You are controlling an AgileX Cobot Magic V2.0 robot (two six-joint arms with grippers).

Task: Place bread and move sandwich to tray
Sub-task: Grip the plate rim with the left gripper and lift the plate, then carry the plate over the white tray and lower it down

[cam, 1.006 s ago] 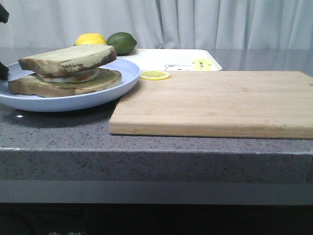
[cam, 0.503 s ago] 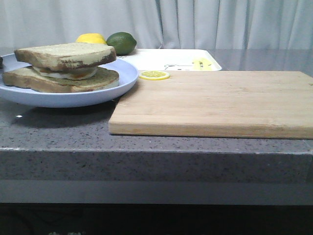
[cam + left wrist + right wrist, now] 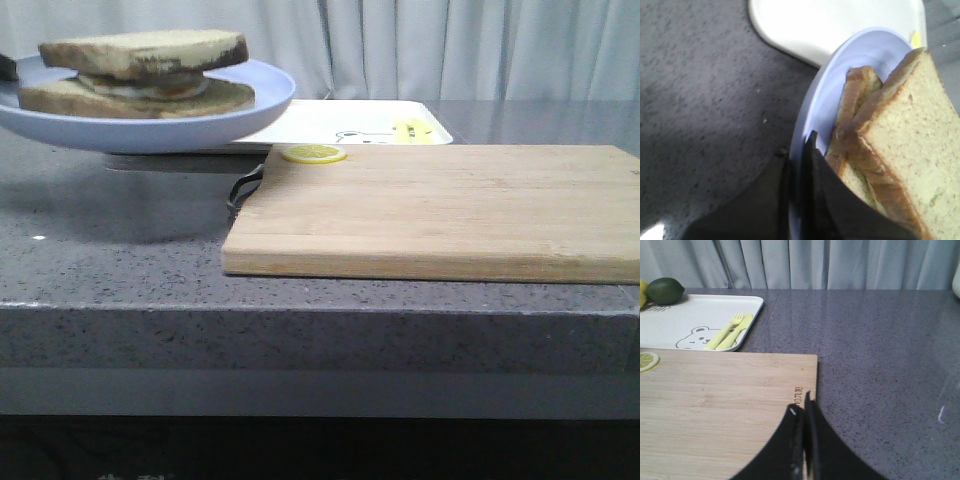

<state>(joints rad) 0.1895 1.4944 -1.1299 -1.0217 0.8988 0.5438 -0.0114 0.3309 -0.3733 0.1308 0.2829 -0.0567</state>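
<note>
The sandwich (image 3: 140, 72) lies on a pale blue plate (image 3: 150, 135), with the bread (image 3: 145, 48) as its top slice over egg and a lower slice. The plate hangs in the air at the left, its far edge over the near left corner of the white tray (image 3: 330, 120). My left gripper (image 3: 797, 150) is shut on the plate's rim (image 3: 812, 115), right beside the bread (image 3: 915, 135) and above the bare counter. My right gripper (image 3: 802, 407) is shut on nothing, over the right edge of the cutting board (image 3: 725, 390).
The wooden cutting board (image 3: 440, 210) fills the centre and right, with a black handle loop (image 3: 243, 188) at its left end and a lemon slice (image 3: 314, 154) on its far left corner. A lime (image 3: 664, 290) and yellow fork and spoon (image 3: 732, 332) lie on the tray (image 3: 695, 315).
The plate with the sandwich has risen off the counter and shifted slightly right toward the tray. It now hides the lemon and lime behind it.
</note>
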